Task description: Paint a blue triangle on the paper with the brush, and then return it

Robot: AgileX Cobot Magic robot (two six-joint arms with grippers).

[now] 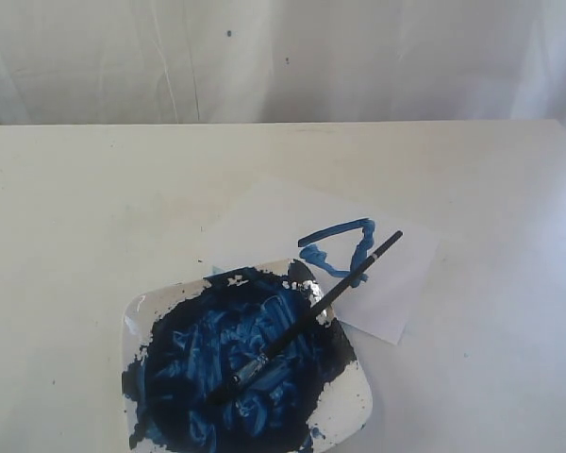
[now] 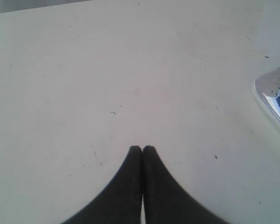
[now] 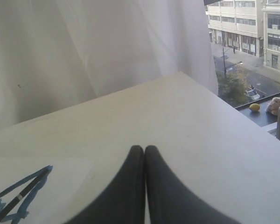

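A rough blue triangle [image 1: 340,245] is painted on the white paper [image 1: 396,283] in the middle of the table. The black-handled brush [image 1: 311,311] lies slanted, bristles in the dark-blue paint on the square plate [image 1: 344,406], handle tip out over the paper. Neither gripper shows in the exterior view. My left gripper [image 2: 142,148] is shut and empty over bare table, with the plate's rim [image 2: 266,95] off to one side. My right gripper [image 3: 144,148] is shut and empty above the table; the triangle [image 3: 18,196] and the brush handle [image 3: 21,197] show at that view's edge.
A white curtain [image 1: 283,57] hangs behind the table's far edge. In the right wrist view the table corner ends near a window [image 3: 252,46] with a street and buildings outside.
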